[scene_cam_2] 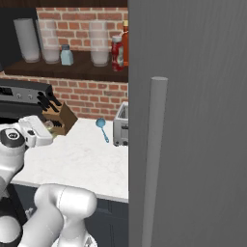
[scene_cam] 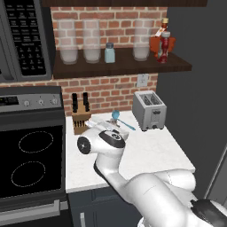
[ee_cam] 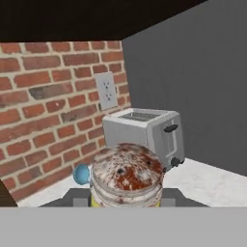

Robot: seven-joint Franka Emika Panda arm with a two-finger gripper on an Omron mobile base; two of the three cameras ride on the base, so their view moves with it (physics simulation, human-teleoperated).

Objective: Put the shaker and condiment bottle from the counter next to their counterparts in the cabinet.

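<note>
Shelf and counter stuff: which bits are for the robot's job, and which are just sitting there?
For the job: shaker in the gripper, condiment bottle, pale blue shaker, orange flask, shelf.
Just sitting there: toaster, knife block, blue spoon, glass jars, stove.

The red condiment bottle (scene_cam: 163, 48) is upright on the cabinet shelf (scene_cam: 124, 67) beside the orange-red flask (scene_cam: 156, 43). Pale blue shaker (scene_cam: 109, 52) stands among the jars. The yellow-green shaker (ee_cam: 126, 179), grey-capped, sits low over the counter.
</note>
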